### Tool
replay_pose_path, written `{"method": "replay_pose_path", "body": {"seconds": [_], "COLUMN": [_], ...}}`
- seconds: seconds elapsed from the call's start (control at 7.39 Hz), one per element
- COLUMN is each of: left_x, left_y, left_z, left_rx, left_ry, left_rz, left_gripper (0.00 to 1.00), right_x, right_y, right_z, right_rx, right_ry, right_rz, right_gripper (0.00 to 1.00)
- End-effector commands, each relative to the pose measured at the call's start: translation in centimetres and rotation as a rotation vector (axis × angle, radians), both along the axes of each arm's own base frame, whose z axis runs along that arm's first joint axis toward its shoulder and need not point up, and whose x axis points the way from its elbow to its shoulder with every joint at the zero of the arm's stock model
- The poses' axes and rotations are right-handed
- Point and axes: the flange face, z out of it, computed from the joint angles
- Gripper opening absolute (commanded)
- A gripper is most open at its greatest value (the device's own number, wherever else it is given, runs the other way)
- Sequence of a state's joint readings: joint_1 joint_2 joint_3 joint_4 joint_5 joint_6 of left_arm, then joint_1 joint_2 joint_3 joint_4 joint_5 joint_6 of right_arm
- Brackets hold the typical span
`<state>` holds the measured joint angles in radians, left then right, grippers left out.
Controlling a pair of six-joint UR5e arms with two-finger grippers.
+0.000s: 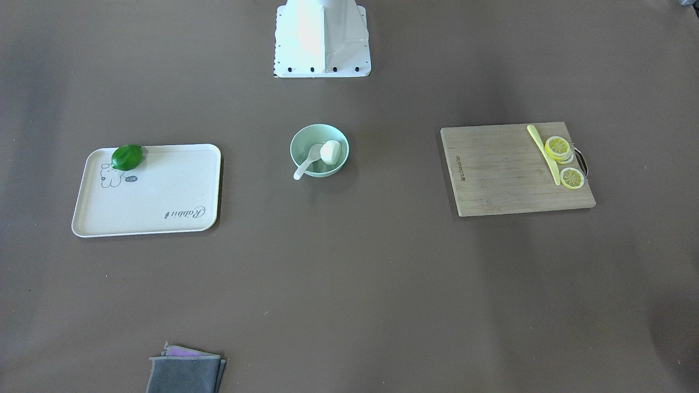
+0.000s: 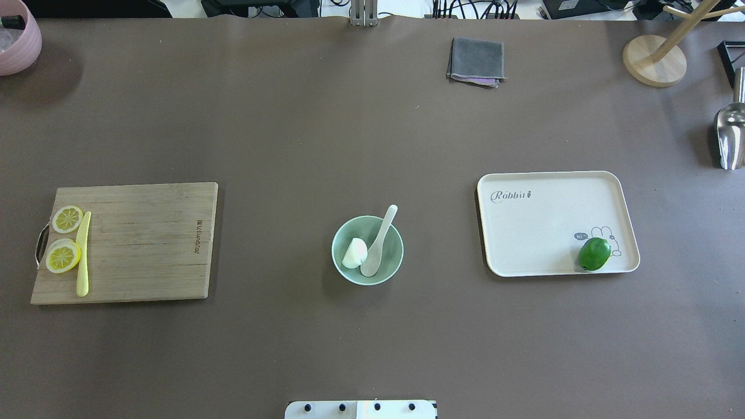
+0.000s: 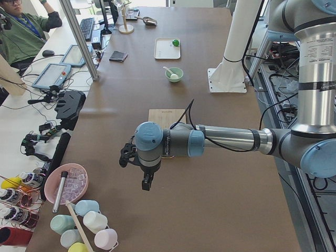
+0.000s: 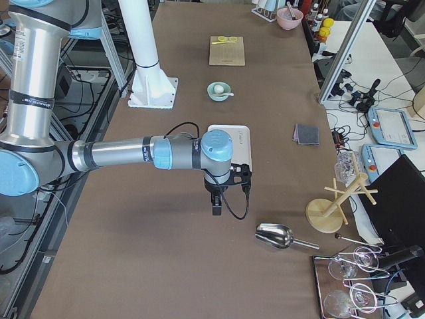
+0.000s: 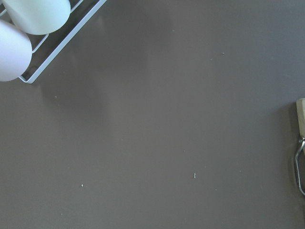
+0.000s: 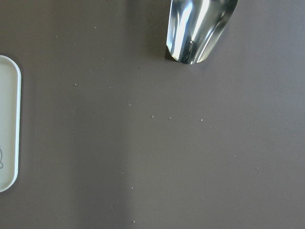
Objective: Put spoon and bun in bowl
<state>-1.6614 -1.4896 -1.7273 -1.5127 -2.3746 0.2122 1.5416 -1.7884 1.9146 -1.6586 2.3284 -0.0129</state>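
The mint-green bowl [image 2: 384, 274] [image 1: 303, 136] stands mid-table. The white bun [image 2: 354, 253] [image 1: 330, 152] lies inside it. The white spoon [image 2: 378, 244] [image 1: 307, 161] has its scoop in the bowl and its handle leaning out over the rim. My left gripper [image 3: 146, 184] shows only in the exterior left view, above the table beside the cutting board. My right gripper [image 4: 216, 207] shows only in the exterior right view, between the tray and a metal scoop. I cannot tell whether either gripper is open or shut.
A wooden cutting board [image 2: 145, 241] holds lemon slices [image 2: 64, 254] and a yellow knife [image 2: 83, 253]. A white tray [image 2: 547, 227] holds a green lime [image 2: 594, 254]. A grey cloth [image 2: 476, 61], a metal scoop [image 2: 730, 134] and a wooden stand [image 2: 655, 58] lie at the far edge.
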Motion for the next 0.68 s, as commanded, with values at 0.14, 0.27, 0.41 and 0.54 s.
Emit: {"method": "replay_pose_path", "body": {"seconds": [0.14, 0.27, 0.41, 0.54], "left_x": [0.0, 0.0, 0.0, 0.0], "left_y": [0.0, 0.0, 0.0, 0.1], "left_z": [-0.1, -0.2, -0.2, -0.1], "left_rx": [0.003, 0.006, 0.008, 0.004], "left_ry": [0.000, -0.001, -0.001, 0.000], "left_rz": [0.001, 0.001, 0.002, 0.002], "left_gripper": [0.98, 0.98, 0.98, 0.98], "right_x": [0.0, 0.0, 0.0, 0.0], "right_y": [0.9, 1.3, 1.3, 1.5], "right_z": [0.9, 2.2, 2.4, 2.6], "right_rx": [-0.016, -0.044, -0.043, -0.048], "right_ry": [0.002, 0.003, 0.004, 0.004], "right_rz": [-0.002, -0.003, -0.004, -0.004], "right_gripper": [1.00, 1.00, 1.00, 1.00]}}
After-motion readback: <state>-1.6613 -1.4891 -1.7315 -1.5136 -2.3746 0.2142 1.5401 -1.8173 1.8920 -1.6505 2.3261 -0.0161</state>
